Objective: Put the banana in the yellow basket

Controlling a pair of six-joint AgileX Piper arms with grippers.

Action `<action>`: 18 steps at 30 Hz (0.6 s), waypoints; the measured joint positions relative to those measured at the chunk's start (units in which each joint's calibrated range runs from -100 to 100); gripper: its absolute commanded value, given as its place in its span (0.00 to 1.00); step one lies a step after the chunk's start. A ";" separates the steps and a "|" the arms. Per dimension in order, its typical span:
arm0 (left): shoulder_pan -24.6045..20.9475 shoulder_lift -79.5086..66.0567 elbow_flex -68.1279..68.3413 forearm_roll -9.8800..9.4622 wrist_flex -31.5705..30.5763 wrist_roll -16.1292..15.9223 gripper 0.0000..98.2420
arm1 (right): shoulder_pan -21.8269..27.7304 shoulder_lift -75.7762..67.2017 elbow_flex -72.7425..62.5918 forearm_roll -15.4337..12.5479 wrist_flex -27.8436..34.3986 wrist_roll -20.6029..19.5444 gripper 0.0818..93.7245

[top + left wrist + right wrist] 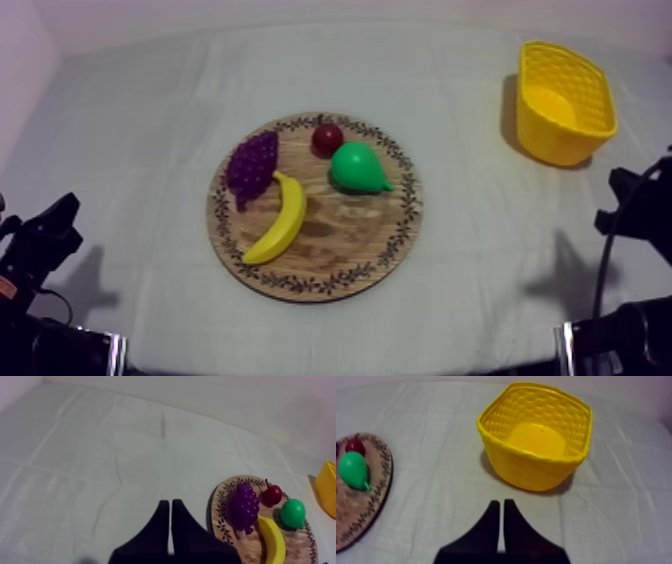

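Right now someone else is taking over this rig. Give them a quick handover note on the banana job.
Left claw: shut on nothing, high over the bare cloth beside the wooden board.
Right claw: shut on nothing, facing the yellow basket.
The banana lies on the board next to the grapes. The pear and small red fruit are there too. The basket is empty, far right of the table.
Done: nothing yet.
Left: grasp the banana, carry it over, release it in the basket.

Left gripper (170, 503), right gripper (501, 503): matte black fingers (152, 536), broad-based, tapering to narrow tips. Left arm (40, 240), right arm (640, 200): black, blocky.
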 measured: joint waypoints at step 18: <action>0.00 0.00 0.00 0.00 0.00 0.00 0.00 | -4.69 38.04 -54.19 -4.64 35.02 -8.52 0.03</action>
